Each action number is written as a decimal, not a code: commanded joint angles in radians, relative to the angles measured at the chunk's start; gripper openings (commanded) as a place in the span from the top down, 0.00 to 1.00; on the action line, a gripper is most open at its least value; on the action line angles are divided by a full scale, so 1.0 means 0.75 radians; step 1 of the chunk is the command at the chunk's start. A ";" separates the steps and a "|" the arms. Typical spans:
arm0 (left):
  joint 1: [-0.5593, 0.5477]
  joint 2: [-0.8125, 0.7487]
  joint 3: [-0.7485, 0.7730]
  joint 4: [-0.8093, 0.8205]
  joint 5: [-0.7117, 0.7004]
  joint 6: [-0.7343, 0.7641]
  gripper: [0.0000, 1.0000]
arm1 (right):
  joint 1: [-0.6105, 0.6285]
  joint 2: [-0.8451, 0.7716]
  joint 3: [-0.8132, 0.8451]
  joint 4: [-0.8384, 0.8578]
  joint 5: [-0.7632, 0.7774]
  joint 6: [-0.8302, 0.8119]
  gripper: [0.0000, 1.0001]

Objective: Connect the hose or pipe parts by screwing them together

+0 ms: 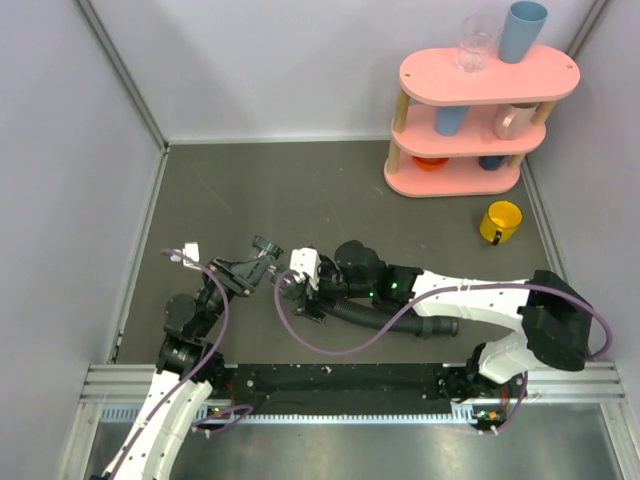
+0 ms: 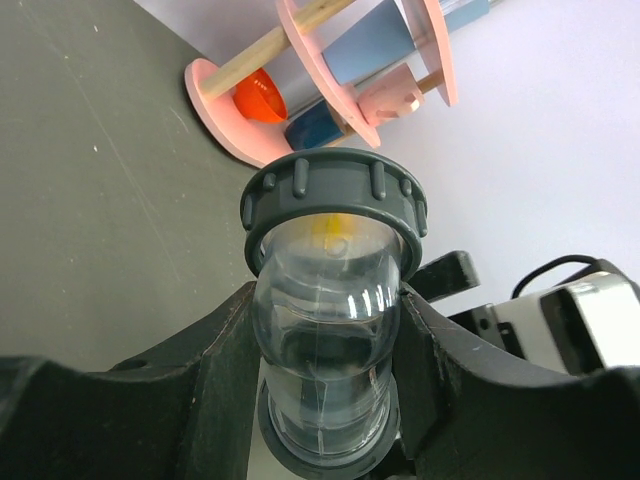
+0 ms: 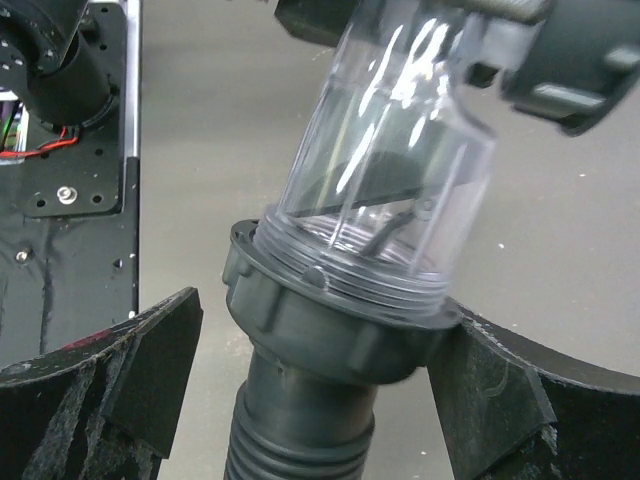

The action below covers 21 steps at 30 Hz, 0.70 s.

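The left pincer [image 2: 328, 345] is gripping a clear elbow pipe [image 2: 325, 300], with both fingers pressing against the pipe's curved body. A dark-grey ring nut [image 2: 335, 195] is sitting on the pipe's free end and pointing toward the far right of the tabletop [image 1: 330, 190]. The elbow's other end is leaning at a tilt into a second nut [image 3: 330, 325], which is capping the cuff of the black ribbed hose [image 3: 300, 440]. Whether the threads are biting cannot be told.

The right pincer [image 3: 320, 350] is standing wide open around that second nut. One finger is lying right against the nut and the other is staying apart from it, so nothing is being clamped.

From above, the hose [image 1: 390, 318] is lying on the tabletop near the arms' bases, running rightward from the two pincers, which are meeting left of centre. The right arm is stretching over the hose and hiding part of it. A thin purple cable [image 1: 340, 348] is looping down from the right pincer and crossing the hose. A black base plate [image 3: 60, 230] is lying just beside the joint on the near side.

Well apart, at the far right, a pink shelf [image 1: 560, 80] is carrying cups, a blue cup [image 1: 522, 30] and a glass [image 1: 477, 45] on top. A yellow mug [image 1: 502, 221] is standing in front of it.
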 commanded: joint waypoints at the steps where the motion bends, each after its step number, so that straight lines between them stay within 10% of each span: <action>1: -0.005 -0.029 0.047 0.153 0.008 -0.049 1.00 | 0.019 0.052 0.078 0.038 -0.113 0.029 0.13; 21: -0.005 -0.047 0.031 0.130 -0.008 -0.028 1.00 | -0.034 -0.116 -0.002 -0.068 0.022 0.023 0.09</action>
